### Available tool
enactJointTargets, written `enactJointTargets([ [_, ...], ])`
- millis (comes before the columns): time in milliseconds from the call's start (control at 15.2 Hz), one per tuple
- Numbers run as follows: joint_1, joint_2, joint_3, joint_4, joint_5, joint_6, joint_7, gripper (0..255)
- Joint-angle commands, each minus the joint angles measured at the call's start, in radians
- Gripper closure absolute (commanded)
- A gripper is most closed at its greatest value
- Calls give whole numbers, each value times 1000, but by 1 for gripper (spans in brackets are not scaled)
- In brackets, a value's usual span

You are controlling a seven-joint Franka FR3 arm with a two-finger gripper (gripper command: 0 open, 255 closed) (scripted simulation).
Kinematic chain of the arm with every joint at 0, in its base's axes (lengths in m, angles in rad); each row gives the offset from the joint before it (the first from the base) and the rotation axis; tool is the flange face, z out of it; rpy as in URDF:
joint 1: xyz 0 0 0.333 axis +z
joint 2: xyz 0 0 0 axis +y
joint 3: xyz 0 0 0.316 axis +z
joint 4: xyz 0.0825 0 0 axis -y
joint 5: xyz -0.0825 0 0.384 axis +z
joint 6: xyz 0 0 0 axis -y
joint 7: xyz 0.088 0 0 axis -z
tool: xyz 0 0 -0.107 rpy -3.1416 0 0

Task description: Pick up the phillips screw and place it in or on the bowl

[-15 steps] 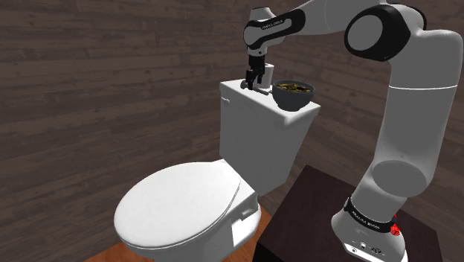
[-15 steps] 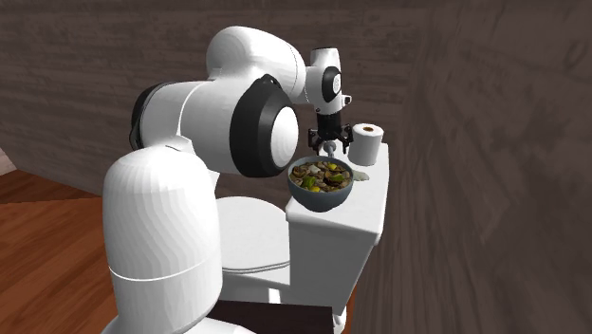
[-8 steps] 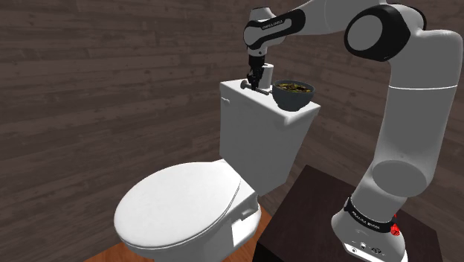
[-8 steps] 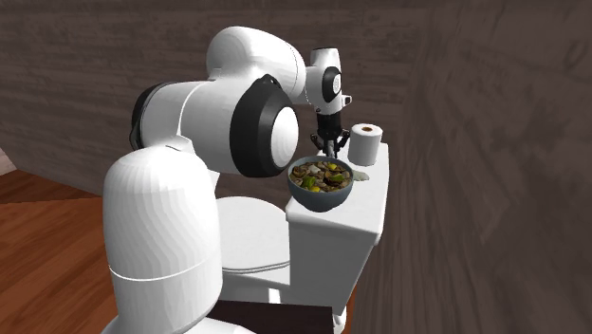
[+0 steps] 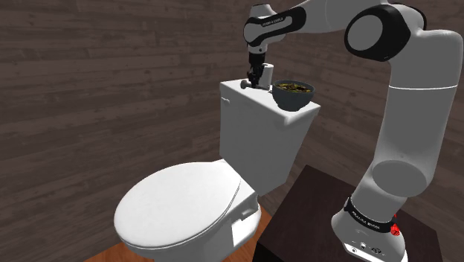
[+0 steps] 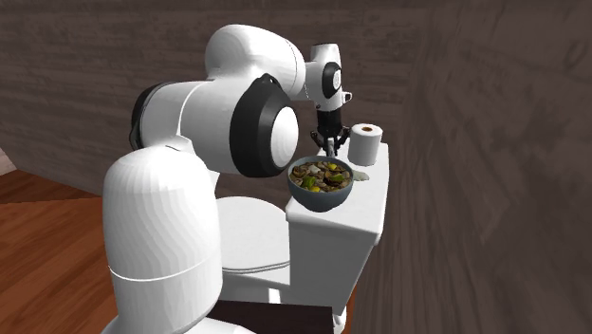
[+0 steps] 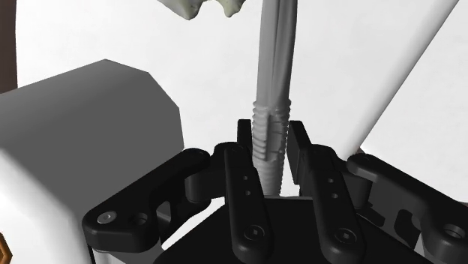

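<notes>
The black gripper (image 7: 270, 139) was pinching the pale screw (image 7: 274, 97). Its two fingers (image 7: 244, 180) pressed on the ridged part from both sides. A second ago the fingers were spread and the hand was low on the white toilet tank (image 5: 245, 100). Since then they had closed and the hand (image 5: 255, 79) had come up a little. I think that meant the screw was picked up, so the next job was to carry it over to the bowl. The screw was long and thin. Its long way ran across the fingers, so it lay almost flat, reaching from the hand toward the bowl. I could not tell which end was the head, or if the screw was off the tank yet. Just past the hand sat the dark bowl (image 5: 293, 95), full of mixed bits of food, on the same tank top. A white paper roll (image 6: 366, 144) stood near it. Behind it all was a brown wall (image 5: 111, 82).
</notes>
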Motion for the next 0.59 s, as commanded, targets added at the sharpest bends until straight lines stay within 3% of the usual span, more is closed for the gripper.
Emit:
enactJointTargets([
  [0,-1,-3,-1,23,0,-25,-3,255],
  [528,-3,1,-2,136,4,-134,-15,255],
])
